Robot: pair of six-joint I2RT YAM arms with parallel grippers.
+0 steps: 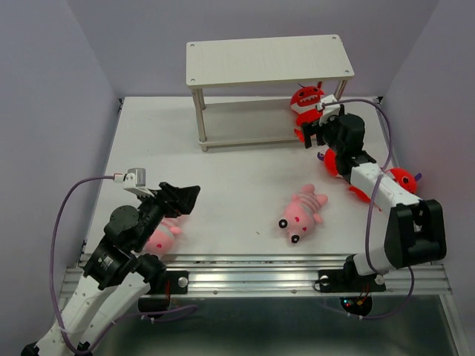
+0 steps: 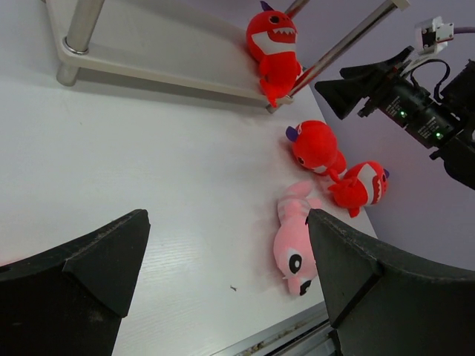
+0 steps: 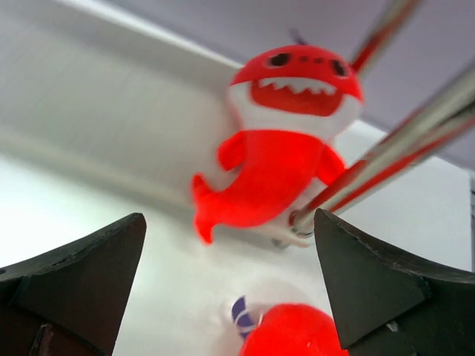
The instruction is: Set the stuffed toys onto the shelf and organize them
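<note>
Reading from the left: my left gripper [image 1: 187, 199] hangs over the near-left part of the table [image 1: 223, 170]. Its fingers [image 2: 82, 278] are spread wide apart, with nothing between them.

1. One pink striped toy [image 1: 160, 239] lies on the table just beneath my left arm, near the front edge. The arm partly covers it.
2. The shelf [image 1: 267, 61] stands at the far side of the table, slightly right of centre. Its top board is bare.
3. A second pink striped toy [image 1: 303, 213] lies on its side in the middle of the table, well apart from the shelf. Its head points toward the near edge.
4. One red monster [image 1: 306, 100] sits upright at the right end of the shelf's lower board, just beside the front right leg. In my right wrist view that metal leg crosses in front of the monster's side.

My right gripper [image 1: 315, 135] is just in front of that end of the shelf, facing the seated monster. Its fingers [image 3: 78, 285] are parted and grip nothing; the toy sits beyond them, not touched.

5. A second red monster [image 1: 331, 162] lies on the table directly under my right arm, partly hidden by it.
6. A third red monster [image 1: 401, 178] lies just to the right of it, nearest the right wall.
</note>
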